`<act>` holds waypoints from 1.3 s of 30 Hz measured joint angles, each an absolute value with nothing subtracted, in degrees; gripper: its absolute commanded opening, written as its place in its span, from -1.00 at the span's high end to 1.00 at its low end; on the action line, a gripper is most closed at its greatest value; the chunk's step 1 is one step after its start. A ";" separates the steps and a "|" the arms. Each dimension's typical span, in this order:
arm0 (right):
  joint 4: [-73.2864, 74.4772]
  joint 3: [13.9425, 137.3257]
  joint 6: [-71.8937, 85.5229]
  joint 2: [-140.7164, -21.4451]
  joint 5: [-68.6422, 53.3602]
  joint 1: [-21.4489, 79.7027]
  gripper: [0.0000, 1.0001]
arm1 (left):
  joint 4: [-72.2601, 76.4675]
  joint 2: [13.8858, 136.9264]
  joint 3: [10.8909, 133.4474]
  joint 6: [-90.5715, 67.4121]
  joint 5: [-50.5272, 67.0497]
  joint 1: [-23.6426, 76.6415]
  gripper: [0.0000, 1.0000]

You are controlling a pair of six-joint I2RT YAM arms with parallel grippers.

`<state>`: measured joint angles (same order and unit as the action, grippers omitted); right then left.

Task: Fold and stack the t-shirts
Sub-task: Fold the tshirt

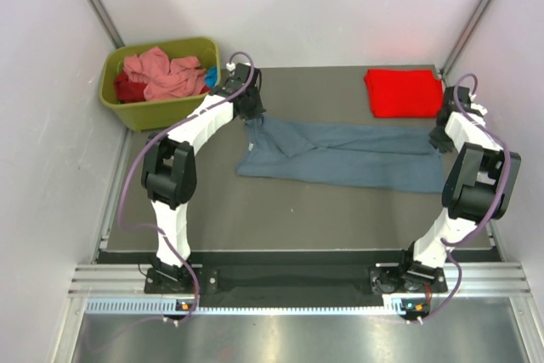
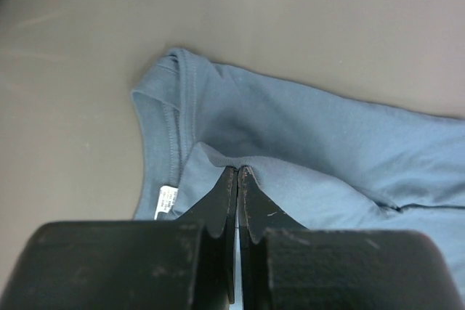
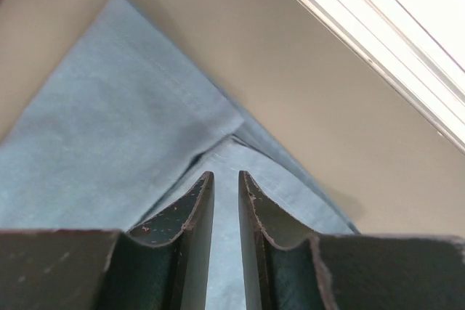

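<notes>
A slate blue-grey t-shirt (image 1: 340, 155) lies stretched in a long band across the middle of the table. My left gripper (image 1: 252, 116) sits at the shirt's left end and is shut on a pinched ridge of the cloth (image 2: 327, 136), just right of the collar and its white neck label (image 2: 168, 200); the tips (image 2: 238, 168) meet on the fold. My right gripper (image 1: 439, 144) hovers at the right end over the hem corner (image 3: 109, 121). Its jaws (image 3: 225, 174) stand a little apart, with cloth lying flat under the gap. A folded bright red t-shirt (image 1: 404, 91) rests at the back right.
An olive-green bin (image 1: 161, 112) stands at the back left, holding a salmon pink tee (image 1: 161, 74) and a dark red one (image 1: 127, 87). The table's right edge and a metal rail (image 3: 378, 27) run close beside my right gripper.
</notes>
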<state>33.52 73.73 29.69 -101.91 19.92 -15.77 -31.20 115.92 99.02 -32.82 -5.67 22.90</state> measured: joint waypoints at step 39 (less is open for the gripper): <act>27.81 58.11 26.98 -85.34 12.69 -10.13 0.27 | -17.06 125.80 106.13 -27.05 15.57 21.80 1.00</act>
